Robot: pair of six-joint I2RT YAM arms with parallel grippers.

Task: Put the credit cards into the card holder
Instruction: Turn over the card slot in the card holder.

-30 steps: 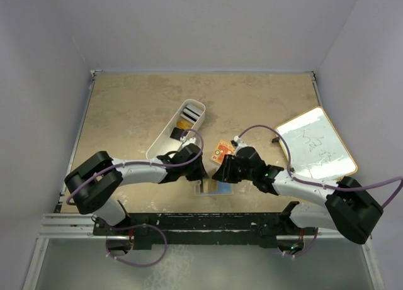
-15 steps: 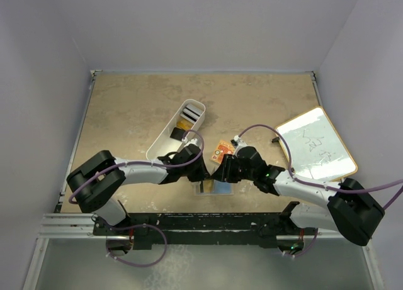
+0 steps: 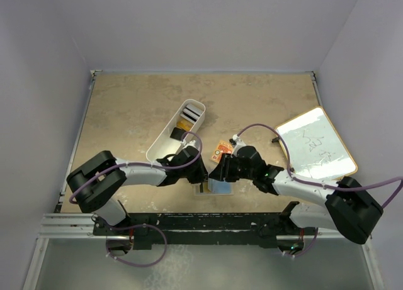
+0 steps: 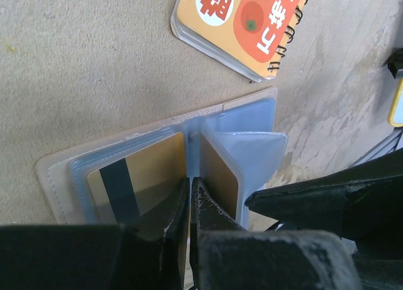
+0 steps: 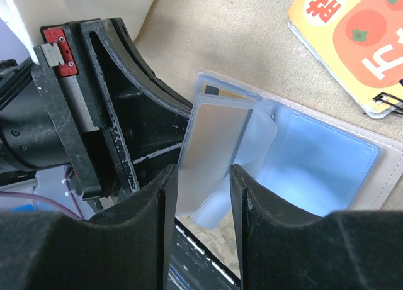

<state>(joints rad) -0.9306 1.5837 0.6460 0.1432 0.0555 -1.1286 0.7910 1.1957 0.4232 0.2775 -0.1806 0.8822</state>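
The beige card holder lies open near the table's front edge, its clear sleeves fanned up. In the left wrist view the card holder has a gold card with a black stripe in its left sleeve. A second gold card stands in an upright sleeve. My left gripper is shut at the spine, beside that upright card. My right gripper is open, with an upright sleeve between its fingers. More cards lie in the white bin.
The long white bin stands behind the left arm. An orange-red spiral-bound packet lies just behind the holder. A whiteboard lies at the right.
Both grippers have stayed at the holder. My right gripper has shifted slightly left, and more of the bluish sleeves show beneath it.
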